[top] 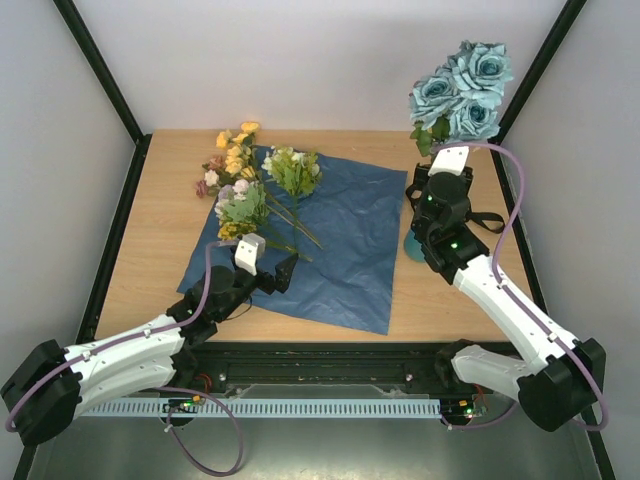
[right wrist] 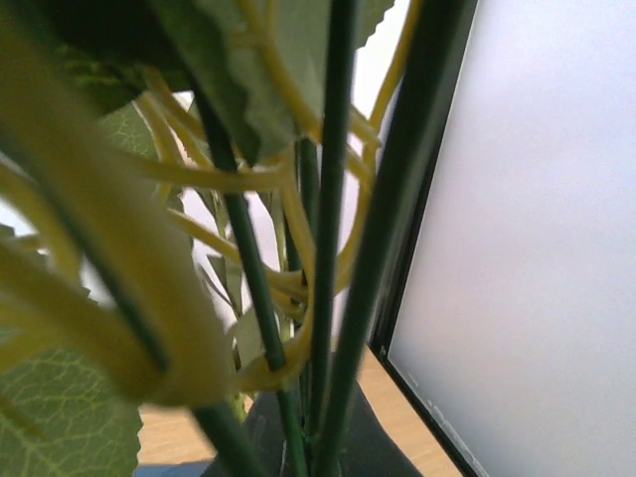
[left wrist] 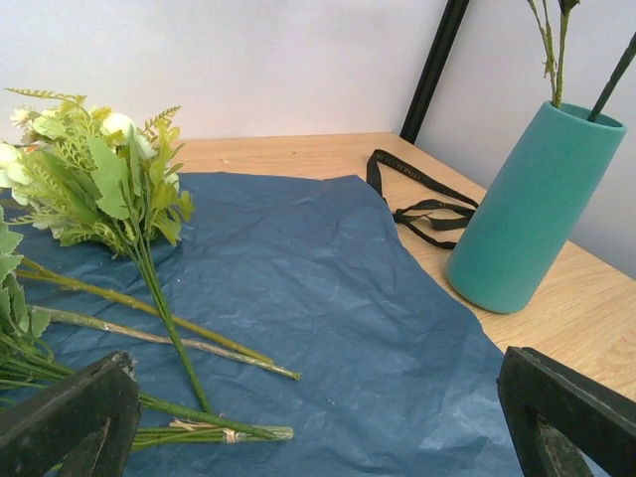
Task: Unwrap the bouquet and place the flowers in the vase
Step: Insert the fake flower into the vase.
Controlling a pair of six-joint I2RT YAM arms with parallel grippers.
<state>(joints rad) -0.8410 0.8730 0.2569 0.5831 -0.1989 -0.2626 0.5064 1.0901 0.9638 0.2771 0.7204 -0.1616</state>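
Top external shows the right tool clamped on the roses; seat them straight down in the vase beneath before letting go, left tool apart.

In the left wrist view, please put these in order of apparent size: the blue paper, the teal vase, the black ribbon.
1. blue paper, covering most of the table in view
2. teal vase
3. black ribbon, a thin strip, clearly the smallest

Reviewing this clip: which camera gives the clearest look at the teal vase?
The left wrist view: the vase shows nearly whole, stems rising from its mouth. The top external view shows only a teal sliver of it behind the right arm. The right wrist view is filled with stems and leaves; no vase shows.
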